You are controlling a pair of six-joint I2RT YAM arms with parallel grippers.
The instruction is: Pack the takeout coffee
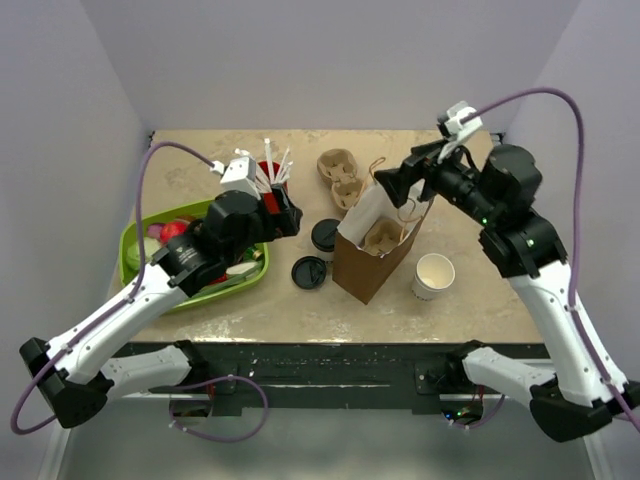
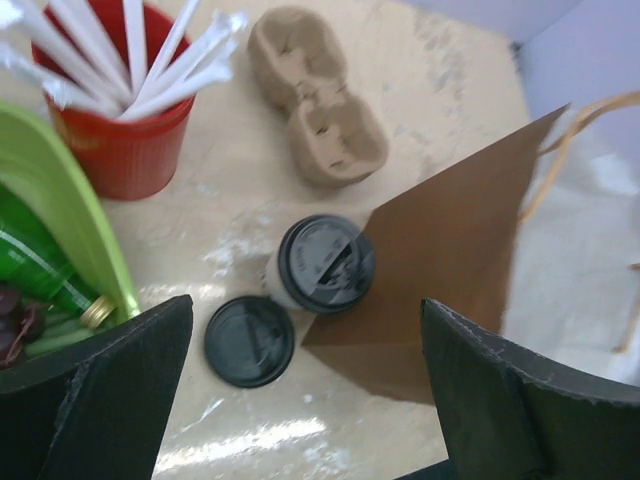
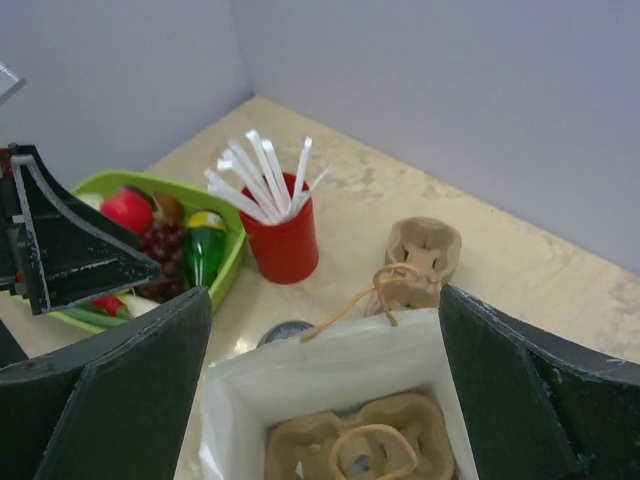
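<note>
The takeout coffee, a white cup with a black sip lid, stands upright on the table against the left side of the brown paper bag. My left gripper hovers open just left of it, holding nothing. In the left wrist view the takeout coffee lies ahead between the spread fingers, touching the paper bag. My right gripper hangs open over the bag's far rim. The right wrist view looks into the bag with the right gripper above it.
A loose black lid lies near the coffee. A cardboard carrier sits inside the bag, and another carrier lies behind it. A lidless white cup stands right of the bag. Red cup of straws and green tray are at the left.
</note>
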